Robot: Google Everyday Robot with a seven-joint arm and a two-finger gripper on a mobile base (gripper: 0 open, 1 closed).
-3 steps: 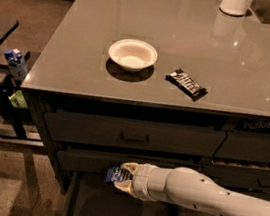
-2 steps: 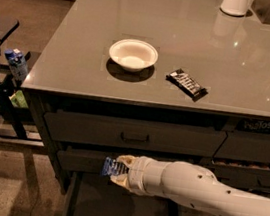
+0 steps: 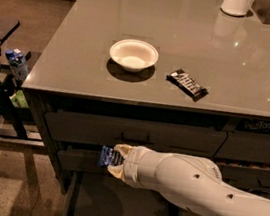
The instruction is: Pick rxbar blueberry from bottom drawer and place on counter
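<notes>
My gripper (image 3: 115,160) is on a white arm that reaches in from the lower right. It is shut on the rxbar blueberry (image 3: 108,156), a small dark blue wrapper with pale print. The bar hangs in front of the middle drawer face, above the open bottom drawer (image 3: 120,209) and below the counter (image 3: 185,41) edge. The bottom drawer's dark floor shows below the arm.
A white bowl (image 3: 133,54) and a longer black bar with white lettering (image 3: 187,83) lie on the counter. A white jug (image 3: 236,3) stands at the back. Two shallower drawers (image 3: 136,133) sit under the counter edge. A stand with a blue-capped bottle (image 3: 17,63) is at the left.
The gripper has lifted the blue bar up and a little to the left, away from the bottom drawer toward the middle drawer face.
</notes>
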